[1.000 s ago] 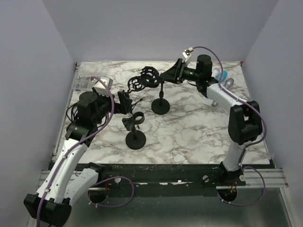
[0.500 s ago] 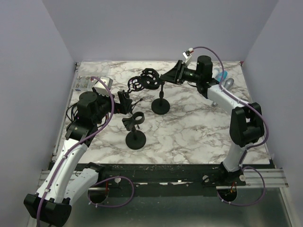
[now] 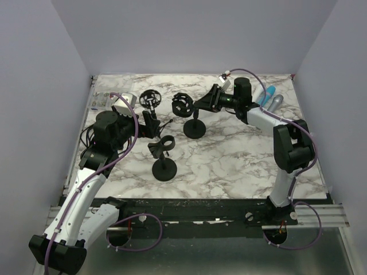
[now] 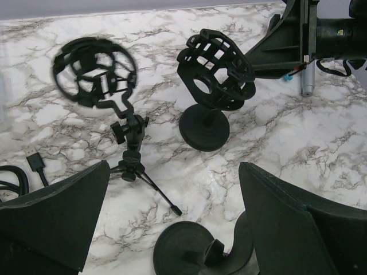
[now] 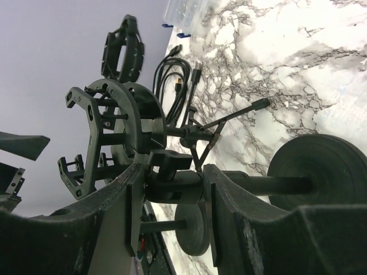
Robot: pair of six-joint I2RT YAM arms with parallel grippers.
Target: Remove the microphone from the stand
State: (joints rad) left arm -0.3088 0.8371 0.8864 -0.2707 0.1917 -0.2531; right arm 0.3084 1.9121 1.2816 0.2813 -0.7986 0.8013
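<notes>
Even soft light; faint shadows; tripod mount (image 4: pixel 94 71) motion-blurred in left wrist view; rest sharp

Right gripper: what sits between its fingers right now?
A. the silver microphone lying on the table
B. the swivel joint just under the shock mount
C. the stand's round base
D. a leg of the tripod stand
B: in the right wrist view the right gripper is closed on either side of the swivel joint just under the shock mount, while the round base sits farther down the pole.
</notes>
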